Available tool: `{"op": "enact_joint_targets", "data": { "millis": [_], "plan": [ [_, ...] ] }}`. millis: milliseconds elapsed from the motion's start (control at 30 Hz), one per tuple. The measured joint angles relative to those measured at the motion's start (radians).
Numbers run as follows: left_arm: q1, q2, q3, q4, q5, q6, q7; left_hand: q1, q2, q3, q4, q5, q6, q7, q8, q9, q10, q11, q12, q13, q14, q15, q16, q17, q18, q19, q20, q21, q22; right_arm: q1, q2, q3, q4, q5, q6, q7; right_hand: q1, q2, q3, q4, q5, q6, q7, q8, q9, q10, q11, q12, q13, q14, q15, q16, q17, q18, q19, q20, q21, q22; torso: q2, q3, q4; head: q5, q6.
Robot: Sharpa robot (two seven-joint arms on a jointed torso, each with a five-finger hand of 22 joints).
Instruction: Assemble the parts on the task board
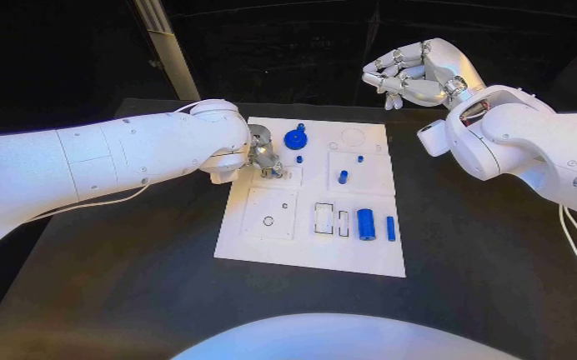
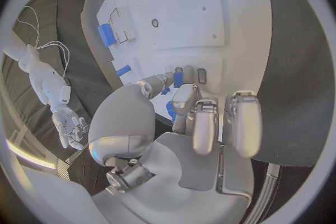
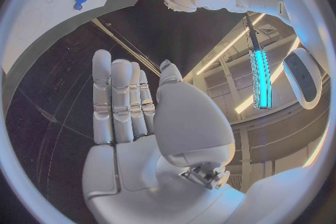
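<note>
The left hand [image 1: 264, 153] is lowered onto the far left part of the white board [image 1: 279, 243], where a small blue piece [image 2: 178, 77] seems to be pinched at its fingertips, though the contact is partly hidden. The right hand [image 1: 415, 72] is held raised beyond the board's far right corner, its fingers loosely apart and nothing in them. A round blue disc [image 1: 296, 138] lies just beside the left hand, and two blue cylinders [image 1: 365, 224] lie side by side near the board's near right edge.

One white task board [image 1: 258, 247] carries eight small blue parts [image 1: 365, 224], beside two silver robot hands [image 1: 266, 154], on one black surface [image 1: 481, 277].
</note>
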Motion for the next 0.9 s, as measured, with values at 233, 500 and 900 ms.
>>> {"op": "enact_joint_targets", "data": {
  "millis": [233,500,900],
  "plan": [
    [0.005,0.0,0.0,-0.003,0.006,0.011,0.0,-0.01,0.0,0.016,-0.01,0.005,0.0,0.0,0.006,0.001,0.001,0.001,0.004,0.003,0.0,0.0,0.0,0.0,0.0,0.0,0.0,0.0,0.0,0.0,0.004,0.0,-0.005,0.0,0.002,-0.004,0.0,0.0,0.0,0.0,0.0,0.0,0.0,0.0,0.0,0.0,0.0,0.0,-0.002,0.0,0.0,-0.006,0.0,0.0,0.004,0.004,0.0,-0.001,0.001,0.0001,0.0,0.001,-0.002],
    [0.011,0.004,0.0,-0.014,0.021,0.044,-0.007,-0.038,0.001,0.017,-0.011,0.062,0.011,-0.011,0.019,0.003,0.011,-0.004,0.006,0.005,0.0,0.0,0.0,0.0,0.0,0.0,0.0,0.004,0.0,0.0,0.009,0.0,-0.012,-0.001,0.005,-0.008,0.004,-0.004,0.0,0.0,0.0,0.0,0.0,0.0,-0.001,0.0,0.0,0.0,-0.002,0.0,0.0,-0.006,-0.002,0.0,0.004,0.004,-0.004,-0.002,0.001,0.0006,-0.0002,0.001,-0.004],
    [0.02,0.024,0.0,-0.048,0.041,0.105,-0.022,-0.05,-0.002,0.036,-0.03,0.074,0.013,-0.013,0.02,0.002,0.013,-0.001,0.006,0.006,0.0,0.0,0.0,0.0,0.0,0.0,0.0,0.004,0.0,0.0,0.014,0.0,-0.017,-0.008,0.01,-0.015,0.004,-0.004,-0.005,0.0,0.0,0.0,0.0,0.0,-0.001,0.0,0.0,0.0,-0.005,0.0,0.0,-0.012,-0.004,0.0,0.004,0.004,-0.008,-0.005,0.001,0.0012,-0.0009,-0.001,-0.007]
  ]
}}
